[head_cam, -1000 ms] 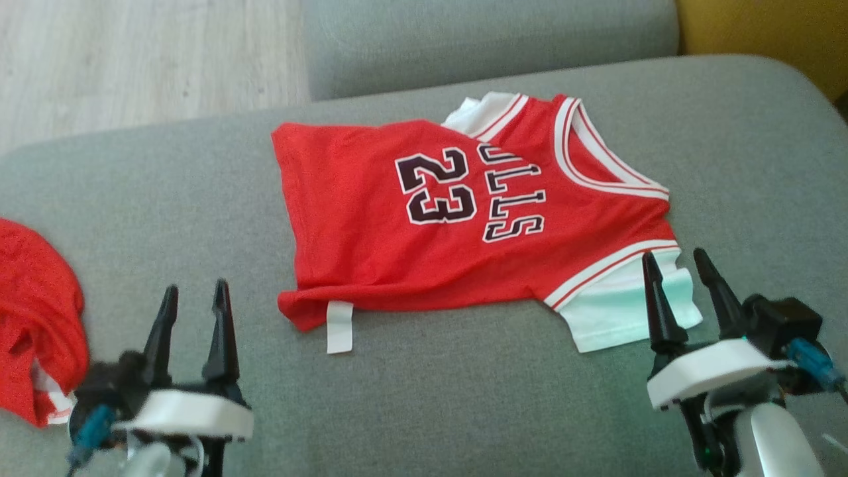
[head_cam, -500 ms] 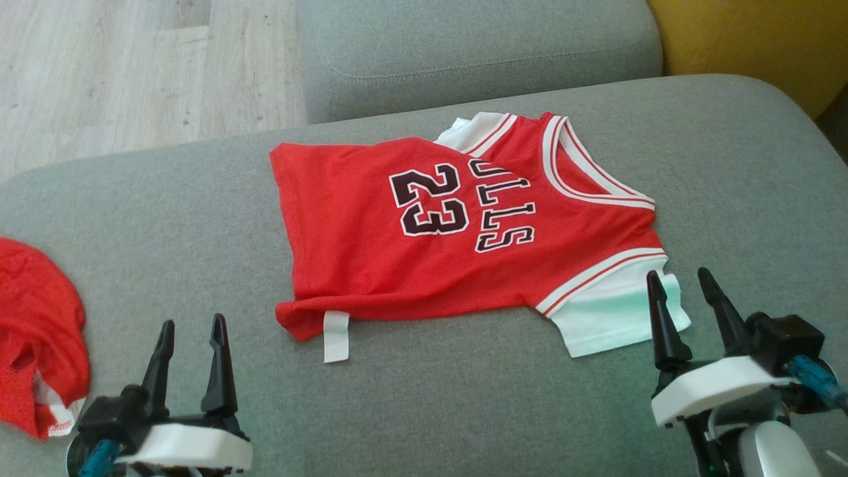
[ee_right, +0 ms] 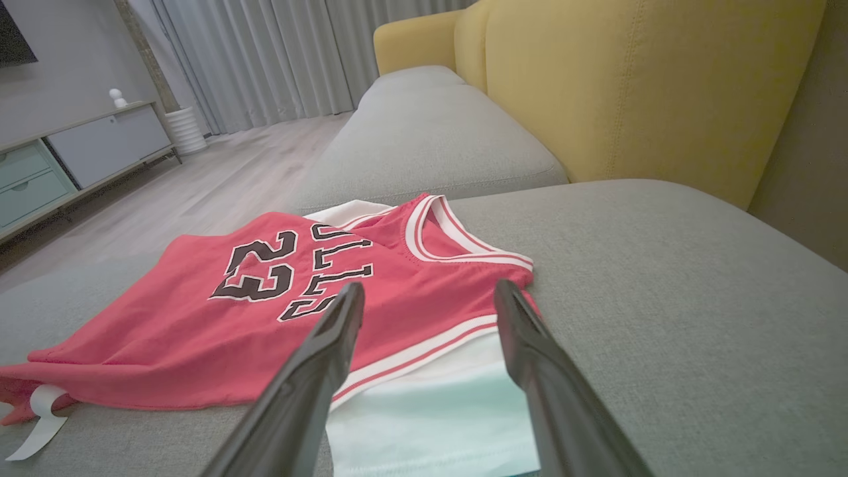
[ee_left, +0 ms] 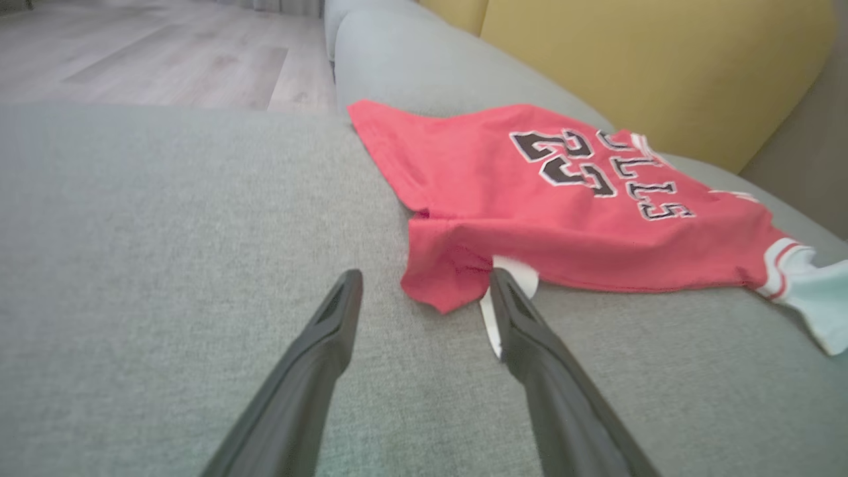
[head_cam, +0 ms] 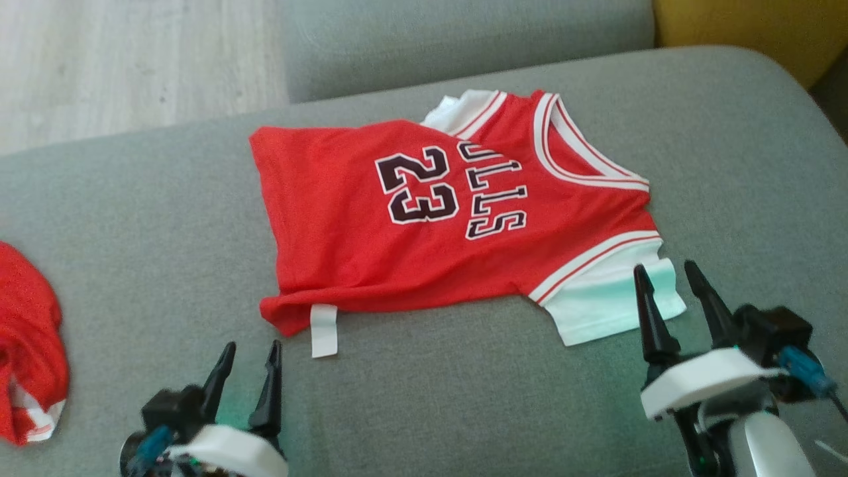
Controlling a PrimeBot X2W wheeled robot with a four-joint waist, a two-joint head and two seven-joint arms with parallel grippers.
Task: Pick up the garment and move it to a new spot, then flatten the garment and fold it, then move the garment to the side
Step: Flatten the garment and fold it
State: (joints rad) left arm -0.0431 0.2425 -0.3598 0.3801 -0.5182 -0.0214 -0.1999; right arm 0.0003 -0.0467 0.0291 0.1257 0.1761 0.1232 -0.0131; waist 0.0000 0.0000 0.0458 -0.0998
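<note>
The garment is a red basketball jersey with a black "23", white trim and a white inner layer, spread on the grey sofa seat. A white label hangs from its near left corner. My left gripper stands open just short of that corner; in the left wrist view the corner lies between the left gripper's fingertips. My right gripper is open over the white sleeve edge, and that white edge lies between the right gripper's fingers in the right wrist view.
A second red cloth lies bunched at the seat's left edge. A second grey cushion adjoins at the back, with a yellow backrest to the right. Wooden floor lies beyond the sofa.
My left gripper has moved right and toward the jersey's near left corner. The right gripper stays by the white sleeve. The head camera has shifted slightly.
</note>
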